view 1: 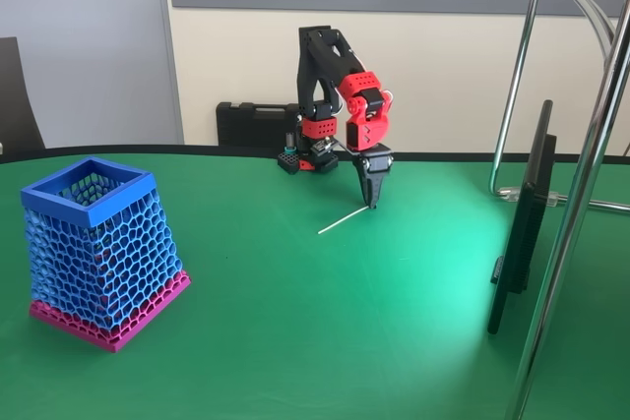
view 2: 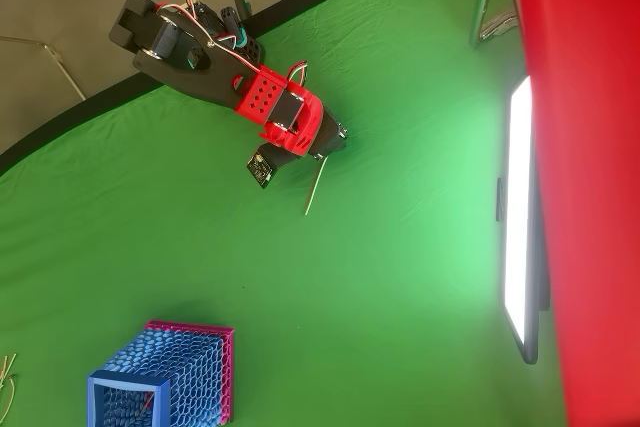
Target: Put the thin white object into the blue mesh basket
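One stick end looks pinched in my gripper (view 1: pixel 372 202): thin white object (view 1: pixel 343 220) needs lifting, then carrying to blue mesh basket (view 1: pixel 91 206)

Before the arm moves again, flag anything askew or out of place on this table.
Nothing stands out. The blue mesh basket stands upright on the green table, and the thin white object lies flat, its far end at the gripper tips.

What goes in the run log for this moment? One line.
phase: grasp | gripper: at end of thin white object, on table | blue mesh basket: upright, apart
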You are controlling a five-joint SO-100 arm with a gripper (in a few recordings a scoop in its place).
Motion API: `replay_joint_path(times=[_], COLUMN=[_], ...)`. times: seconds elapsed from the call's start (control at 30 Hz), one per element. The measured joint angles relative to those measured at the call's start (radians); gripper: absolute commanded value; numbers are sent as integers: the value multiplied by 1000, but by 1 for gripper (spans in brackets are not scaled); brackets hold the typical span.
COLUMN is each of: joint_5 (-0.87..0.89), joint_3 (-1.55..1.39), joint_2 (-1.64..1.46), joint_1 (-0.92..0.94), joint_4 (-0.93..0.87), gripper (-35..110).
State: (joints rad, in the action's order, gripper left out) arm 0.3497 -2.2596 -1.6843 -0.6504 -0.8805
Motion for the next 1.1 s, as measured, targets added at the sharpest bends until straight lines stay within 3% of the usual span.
replay_joint_path(times=[1.1], joint_5=[-5], joint_3=[86], joint_2=[92], joint_1=[6], joint_4=[-57], gripper=[8])
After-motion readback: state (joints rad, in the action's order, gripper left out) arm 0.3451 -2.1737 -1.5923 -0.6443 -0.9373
